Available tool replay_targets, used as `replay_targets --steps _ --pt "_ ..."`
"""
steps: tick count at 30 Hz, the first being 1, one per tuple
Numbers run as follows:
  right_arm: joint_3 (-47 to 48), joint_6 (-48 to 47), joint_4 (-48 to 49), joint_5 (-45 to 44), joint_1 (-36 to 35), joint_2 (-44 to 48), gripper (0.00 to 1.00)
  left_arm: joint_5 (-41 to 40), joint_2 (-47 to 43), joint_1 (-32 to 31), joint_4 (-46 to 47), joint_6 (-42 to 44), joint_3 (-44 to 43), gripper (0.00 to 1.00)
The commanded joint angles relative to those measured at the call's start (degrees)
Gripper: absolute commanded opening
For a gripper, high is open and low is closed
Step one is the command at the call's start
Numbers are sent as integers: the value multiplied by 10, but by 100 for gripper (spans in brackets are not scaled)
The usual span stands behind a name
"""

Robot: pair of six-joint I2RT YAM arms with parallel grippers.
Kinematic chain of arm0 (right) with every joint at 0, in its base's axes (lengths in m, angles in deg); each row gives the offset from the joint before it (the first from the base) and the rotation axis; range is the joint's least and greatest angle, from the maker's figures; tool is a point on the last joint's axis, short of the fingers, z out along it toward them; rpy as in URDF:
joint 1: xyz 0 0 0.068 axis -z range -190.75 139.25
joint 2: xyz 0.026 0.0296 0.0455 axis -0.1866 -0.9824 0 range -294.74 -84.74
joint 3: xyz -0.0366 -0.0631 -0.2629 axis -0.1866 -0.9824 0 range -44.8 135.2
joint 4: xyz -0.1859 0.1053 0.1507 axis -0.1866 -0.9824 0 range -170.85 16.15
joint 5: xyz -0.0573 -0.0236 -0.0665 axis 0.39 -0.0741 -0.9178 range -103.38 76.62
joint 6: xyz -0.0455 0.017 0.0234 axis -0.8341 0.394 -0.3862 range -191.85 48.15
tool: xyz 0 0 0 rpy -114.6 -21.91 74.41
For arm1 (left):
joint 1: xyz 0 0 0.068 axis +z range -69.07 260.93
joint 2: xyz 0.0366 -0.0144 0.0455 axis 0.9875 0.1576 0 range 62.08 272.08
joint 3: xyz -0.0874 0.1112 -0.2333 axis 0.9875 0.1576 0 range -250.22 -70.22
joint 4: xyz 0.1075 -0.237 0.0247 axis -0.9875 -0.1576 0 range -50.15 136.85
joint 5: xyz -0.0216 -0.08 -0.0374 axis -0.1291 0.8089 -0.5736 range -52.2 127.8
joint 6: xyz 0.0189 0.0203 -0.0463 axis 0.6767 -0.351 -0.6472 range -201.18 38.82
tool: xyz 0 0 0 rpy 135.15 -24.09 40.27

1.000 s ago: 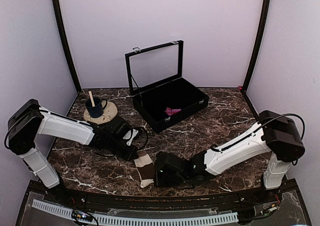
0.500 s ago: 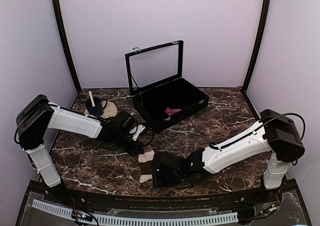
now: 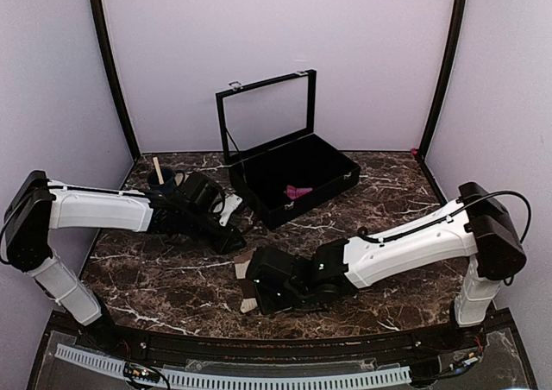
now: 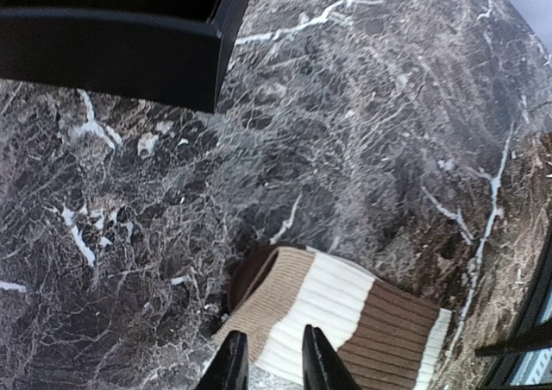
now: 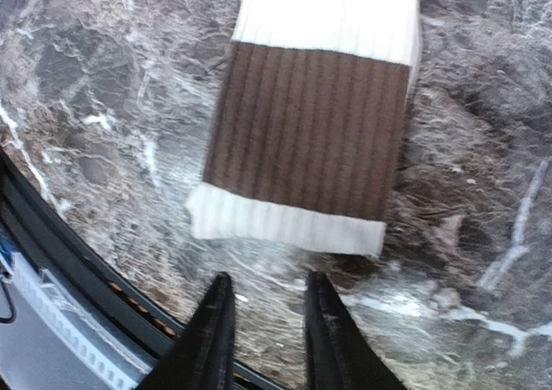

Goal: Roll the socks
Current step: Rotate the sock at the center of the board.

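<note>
Left gripper hangs over the tan-and-cream end of the striped sock, its fingers parted only narrowly; flat cream rib shows in the gap and I see no cloth pinched. The right gripper has the same narrow opening with nothing between its fingers, only bare marble, and the sock's white-edged brown cuff lies just past the fingertips.

From above, the sock lies flat toward 6 o'clock on the marble table, near the front edge. The right gripper's black body covers its right side there, so only its left edge peeps out in a strip of tan, cream, brown and cream. The left arm reaches in from 9 o'clock, the right arm from 4 o'clock, and the two grippers nearly meet over the sock.

At 12 o'clock the black case stands open with its lid upright, and the pink sock lies inside it, well apart from the striped one. One corner of the case shows at the top of the left wrist view. At 10 o'clock a dark blue cup holding a pale stick sits just behind the left arm's wrist, which hides whatever is under it.
</note>
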Motion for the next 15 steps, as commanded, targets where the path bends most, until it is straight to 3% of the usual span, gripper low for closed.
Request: replay_targets --steps 1,5,7,10,11,12,13,15 --pt "16 -89 -79 -60 -2 38 34 27 -68 1 -7 -3 17 25" --pt "-6 -170 -101 -90 6 64 56 47 -153 -10 38 -42 104 29" --pt "-22 -205 -101 -101 13 81 66 40 -195 -31 56 -51 139 38" --pt "-50 -237 -95 -129 26 115 82 20 -253 -63 52 -54 164 59" --pt "-59 -244 -89 -137 31 130 83 17 -274 -69 49 -56 167 69" --pt "-66 -250 -80 -145 38 143 85 14 -295 -73 46 -60 169 88" --pt "-75 -252 -69 -157 44 168 89 13 -326 -74 46 -66 170 96" --pt "-95 -254 -44 -181 57 205 99 3 -369 -75 45 -73 171 98"
